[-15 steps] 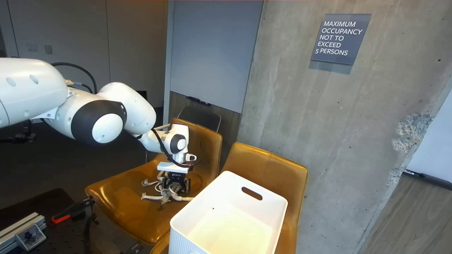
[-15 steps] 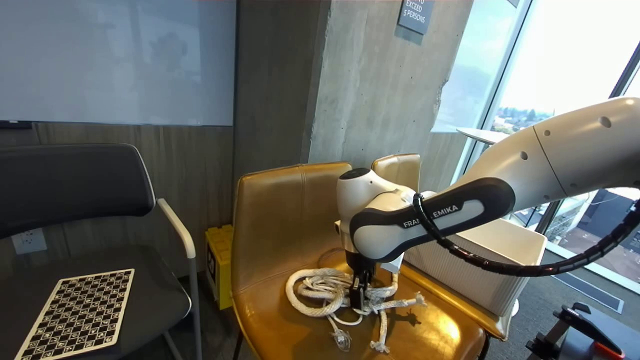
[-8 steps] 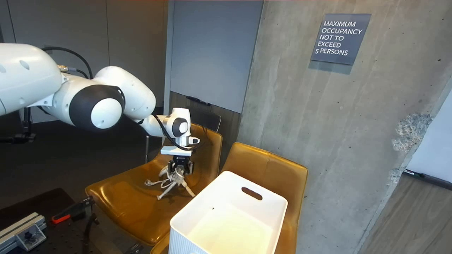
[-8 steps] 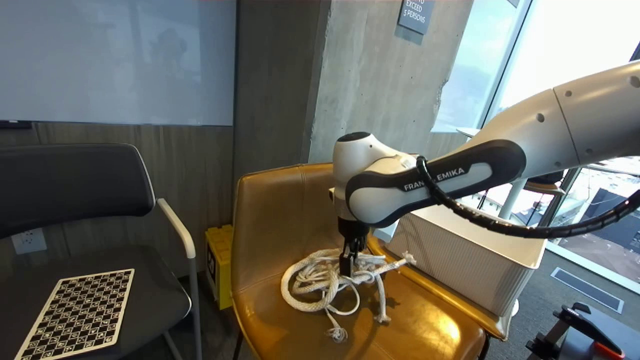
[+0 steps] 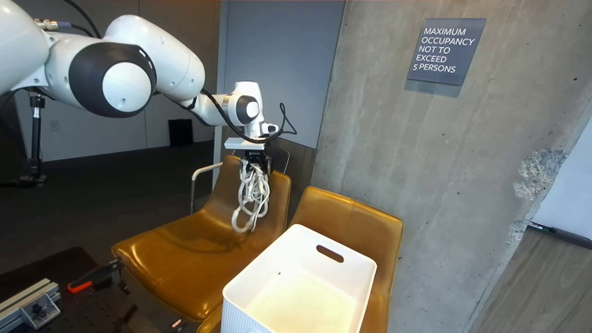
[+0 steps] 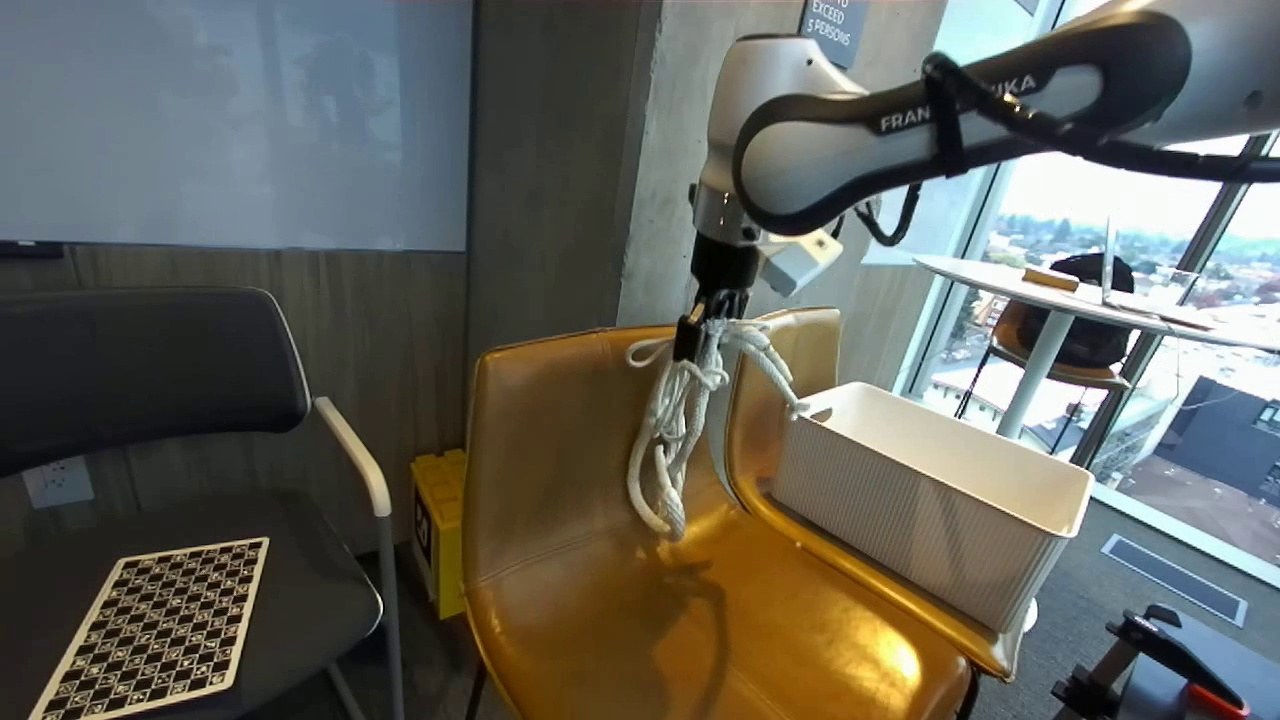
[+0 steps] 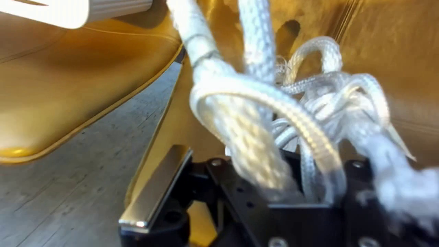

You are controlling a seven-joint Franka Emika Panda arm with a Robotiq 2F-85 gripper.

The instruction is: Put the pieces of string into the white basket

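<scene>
In an exterior view, the Robotiq gripper [image 5: 255, 168], pinched closed on the braided ropes [image 5: 260, 192], held them aloft, presumably to clear the ribbed white basket [image 5: 300, 284] at five o'clock.

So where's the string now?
In an exterior view, the string hangs from the gripper above the left brown chair, its bulk left of the white basket.

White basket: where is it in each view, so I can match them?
In an exterior view: the white basket at bottom centre, cut by the lower edge; pieces of string above its left side.
In an exterior view: the white basket right of centre; pieces of string to its left.
Wrist view: the white basket partly, at top left; pieces of string to its right.
Shared landmark: pieces of string.
</scene>
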